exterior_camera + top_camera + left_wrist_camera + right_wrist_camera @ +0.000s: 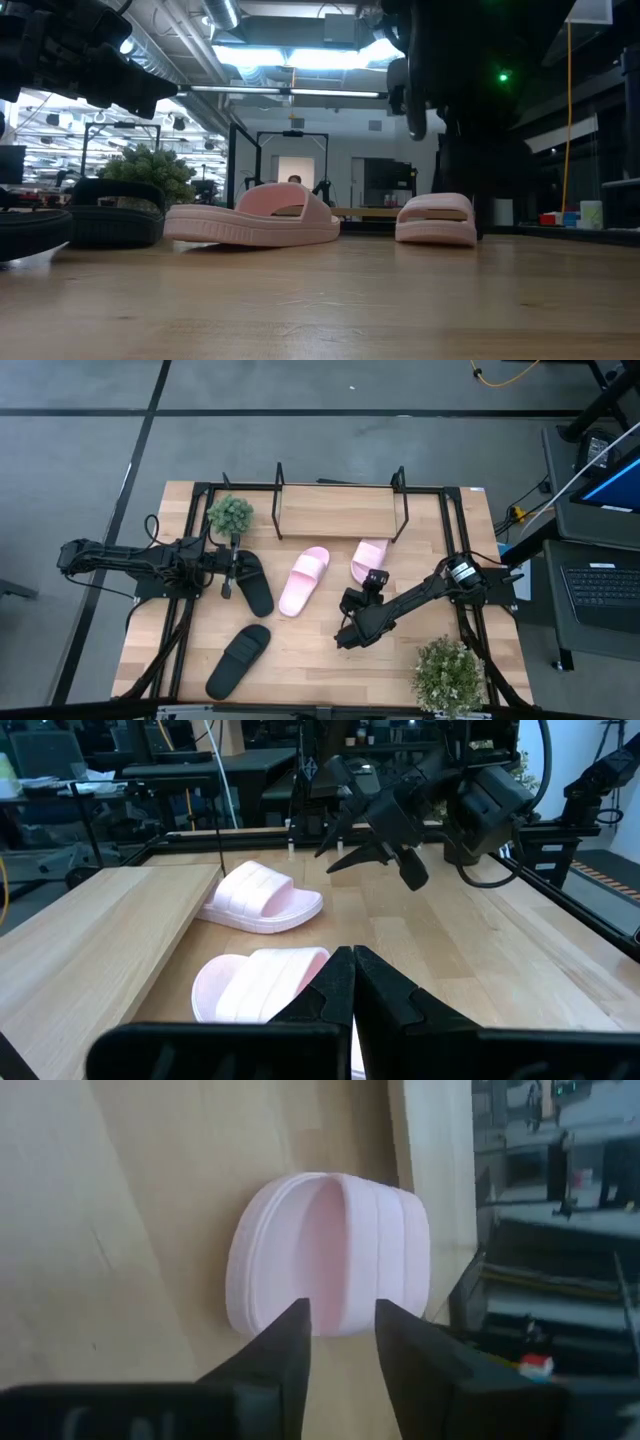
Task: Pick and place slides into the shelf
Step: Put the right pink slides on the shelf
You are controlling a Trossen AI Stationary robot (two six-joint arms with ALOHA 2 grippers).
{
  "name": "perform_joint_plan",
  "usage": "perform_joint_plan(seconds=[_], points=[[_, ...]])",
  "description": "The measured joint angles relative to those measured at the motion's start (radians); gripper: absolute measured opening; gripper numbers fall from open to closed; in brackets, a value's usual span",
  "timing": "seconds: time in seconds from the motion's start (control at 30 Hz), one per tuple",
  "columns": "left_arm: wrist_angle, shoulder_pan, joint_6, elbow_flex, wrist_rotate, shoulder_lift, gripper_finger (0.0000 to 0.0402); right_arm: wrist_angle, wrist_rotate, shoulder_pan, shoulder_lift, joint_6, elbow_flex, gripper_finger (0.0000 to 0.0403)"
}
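Before the shelf (340, 510), both pink slides (303, 580) lie lengthwise toward it.

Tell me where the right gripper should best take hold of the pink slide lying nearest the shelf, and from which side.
Probably the wide strap. The pink slide lies sole-down just in front of the shelf, its strap arching above the footbed, so one finger could slip under while the other stays on top. The right gripper, fingers open, already faces its long side in the right wrist view, so coming from that side seems easiest.
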Motion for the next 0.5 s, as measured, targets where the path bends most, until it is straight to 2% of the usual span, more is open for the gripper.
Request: perform_joint_plan(seconds=[0.13,0.3,0.5], points=[[0.0,0.0,0.002,0.0,0.0,0.0,0.0,0.001,0.037,0.0,0.0,0.147,0.0,0.0142],[0.0,0.0,0.002,0.0,0.0,0.0,0.0,0.002,0.05,0.001,-0.001,0.153,-0.015,0.0165],[-0.003,0.0,0.001,0.0,0.0,0.0,0.0,0.071,0.054,0.001,-0.001,0.178,-0.116,0.019]])
